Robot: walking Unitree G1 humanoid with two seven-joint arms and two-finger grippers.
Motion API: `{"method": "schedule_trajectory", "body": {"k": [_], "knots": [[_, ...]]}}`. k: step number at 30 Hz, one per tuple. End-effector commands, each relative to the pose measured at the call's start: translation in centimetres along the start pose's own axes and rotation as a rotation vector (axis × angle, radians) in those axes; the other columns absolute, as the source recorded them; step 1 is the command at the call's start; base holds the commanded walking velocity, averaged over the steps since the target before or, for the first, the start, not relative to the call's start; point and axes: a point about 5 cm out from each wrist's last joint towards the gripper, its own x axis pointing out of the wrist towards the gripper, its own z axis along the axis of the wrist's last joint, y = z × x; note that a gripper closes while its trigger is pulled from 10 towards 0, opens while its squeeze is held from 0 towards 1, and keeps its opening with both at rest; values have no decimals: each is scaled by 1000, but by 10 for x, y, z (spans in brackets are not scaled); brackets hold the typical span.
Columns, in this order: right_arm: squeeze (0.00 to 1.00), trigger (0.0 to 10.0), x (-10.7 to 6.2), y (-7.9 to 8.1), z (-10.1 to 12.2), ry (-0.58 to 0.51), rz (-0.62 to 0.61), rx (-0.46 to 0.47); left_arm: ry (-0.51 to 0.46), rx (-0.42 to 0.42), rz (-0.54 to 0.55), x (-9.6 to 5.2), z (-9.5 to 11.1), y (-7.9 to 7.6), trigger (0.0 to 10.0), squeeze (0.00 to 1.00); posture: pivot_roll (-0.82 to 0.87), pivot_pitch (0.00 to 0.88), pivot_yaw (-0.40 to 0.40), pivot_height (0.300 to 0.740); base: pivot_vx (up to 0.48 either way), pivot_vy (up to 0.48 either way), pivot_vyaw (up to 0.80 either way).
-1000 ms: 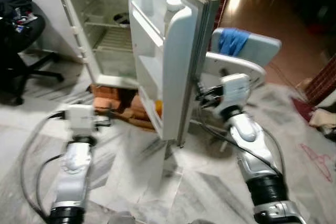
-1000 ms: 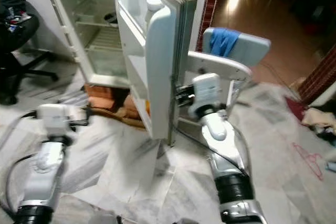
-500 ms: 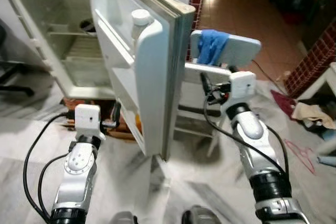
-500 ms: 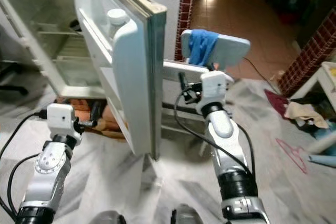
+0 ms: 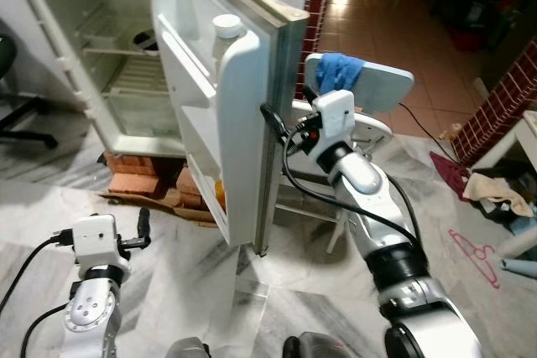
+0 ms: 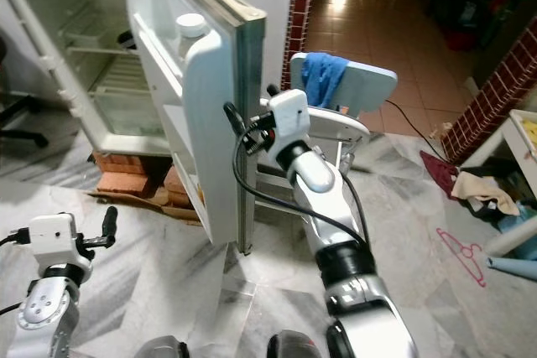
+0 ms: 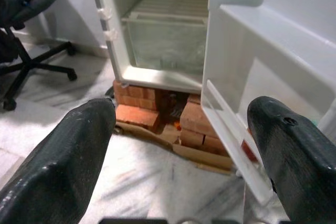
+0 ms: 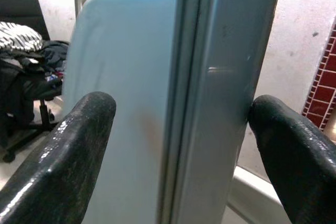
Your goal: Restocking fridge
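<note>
Right wrist view: fridge door (image 8: 210,77) edge stood between the two black fingers (image 8: 63,156), spread wide either side; jaws open, not clamped.
Right gripper (image 6: 270,100): raised at the door's outer free edge, upper half, arm reaching across from the robot's right.
Left gripper (image 5: 143,225): low over the marble floor (image 5: 168,291), jaws open and empty, pointed toward the brick base (image 7: 142,111) under the fridge.
Fridge (image 5: 109,56): cabinet open, wire shelves nearly bare; a dark round item sat on the upper shelf, too small to identify.
Door contents: white bottle (image 5: 225,33) upright in the top door bin; something orange (image 5: 220,194) low in the door, unclear.
Key relation: door edge ran vertically, its long axis upright, straddled by the right jaws; right arm far nearer than the left, which was well apart and below.
Judgement: next move looked like a push or pull on that edge to swing the door; no restocking item seen in either gripper.
Surroundings: grey chair (image 6: 352,90) with blue cloth (image 6: 319,73) just behind the right arm; office chair (image 7: 26,35) near the cabinet's left side.
Change from half a second before: right gripper had moved from beside the chair over to the door edge; left arm had dropped lower; camera also shifted slightly.
</note>
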Motion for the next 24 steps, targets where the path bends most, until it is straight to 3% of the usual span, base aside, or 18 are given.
{"method": "schedule_trajectory", "body": {"k": [1,5,7,10,11,12,13,17,20,24], "knots": [[0,10000,9,10,5,-6,37,-1,-28,4,-1,2,9,-1,10000,0,80,51,-61,740,0,0,0],[0,10000,14,15,8,-10,48,33,-31,3,4,3,10,0,10000,0,79,53,-61,740,0,0,0],[0,10000,16,24,9,-9,97,132,-28,2,0,2,10,0,10000,0,78,56,-59,740,0,0,0],[0,10000,5,54,30,-58,398,445,-29,6,-16,2,10,-2,10000,0,75,59,-54,740,0,0,0],[0,10000,-3,63,39,-88,517,482,-30,9,-20,3,10,-2,10000,0,70,60,-51,740,0,0,0],[0,10000,-16,69,44,-102,619,460,-32,11,-24,4,11,-2,10000,0,63,60,-49,740,0,0,0],[0,10000,-18,68,42,-98,616,440,-32,11,-24,4,12,-3,10000,0,63,60,-49,740,0,0,0],[0,10000,-17,40,4,13,385,253,-38,10,-30,7,14,-5,10000,0,59,63,-46,740,0,0,0],[0,10000,-26,15,-7,57,243,211,-50,22,-43,9,17,-6,10000,0,56,65,-46,740,0,0,0],[0,10000,-33,3,-10,94,165,165,-42,26,-44,11,17,-5,10000,0,54,64,-45,740,0,0,0]]}}
